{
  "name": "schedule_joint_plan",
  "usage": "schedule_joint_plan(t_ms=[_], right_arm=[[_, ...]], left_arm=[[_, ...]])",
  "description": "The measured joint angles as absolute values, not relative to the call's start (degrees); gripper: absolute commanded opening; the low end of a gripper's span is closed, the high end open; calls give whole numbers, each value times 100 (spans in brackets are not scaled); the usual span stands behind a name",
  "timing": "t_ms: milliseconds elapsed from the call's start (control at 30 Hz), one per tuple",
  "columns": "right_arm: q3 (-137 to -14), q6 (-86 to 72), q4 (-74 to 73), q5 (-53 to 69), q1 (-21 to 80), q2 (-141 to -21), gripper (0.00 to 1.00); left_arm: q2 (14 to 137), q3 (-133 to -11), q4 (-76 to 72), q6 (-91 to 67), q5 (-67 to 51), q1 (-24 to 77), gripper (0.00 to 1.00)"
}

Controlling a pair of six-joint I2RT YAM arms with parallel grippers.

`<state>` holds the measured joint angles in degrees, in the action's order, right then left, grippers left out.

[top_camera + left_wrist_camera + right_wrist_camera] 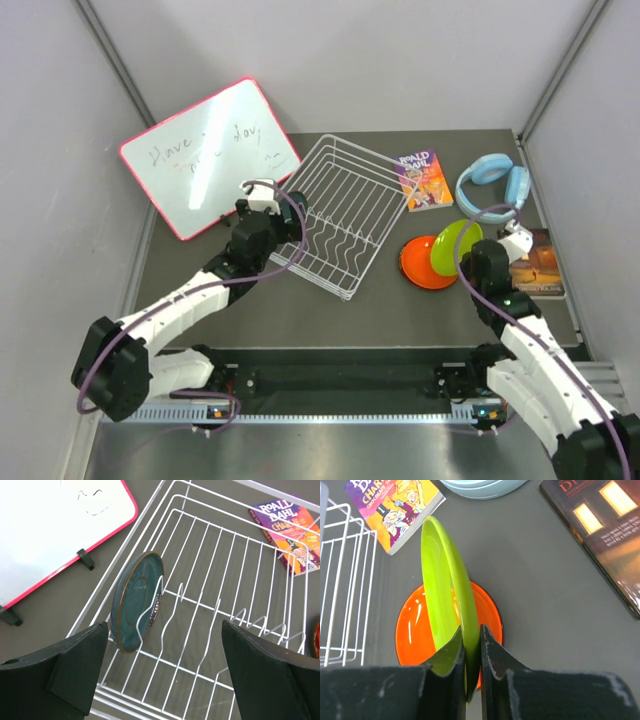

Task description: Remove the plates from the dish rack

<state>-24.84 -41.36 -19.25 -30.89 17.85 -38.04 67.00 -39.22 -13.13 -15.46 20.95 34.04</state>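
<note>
Dish rack wall (116, 555) and wavy divider (164, 626) flank the teal plate (131, 605); open above.

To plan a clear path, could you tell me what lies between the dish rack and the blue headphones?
A Roald Dahl paperback lies flat between the dish rack and the headphones; the top view shows it.

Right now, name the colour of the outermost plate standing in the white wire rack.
Dark teal plate, yellowish rim; left wrist view.
</note>
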Motion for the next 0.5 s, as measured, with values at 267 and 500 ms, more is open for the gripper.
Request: schedule_joint_plan(t_ms=[267, 500], right_arm=[[-2359, -3577, -591, -1179, 1118, -4740, 0], [-2084, -3623, -235, -576, 1092, -4934, 19]], left_arm=[[6901, -3922, -1542, -1658, 1640, 2976, 99], [7192, -3942, -1564, -1662, 1378, 2755, 99]])
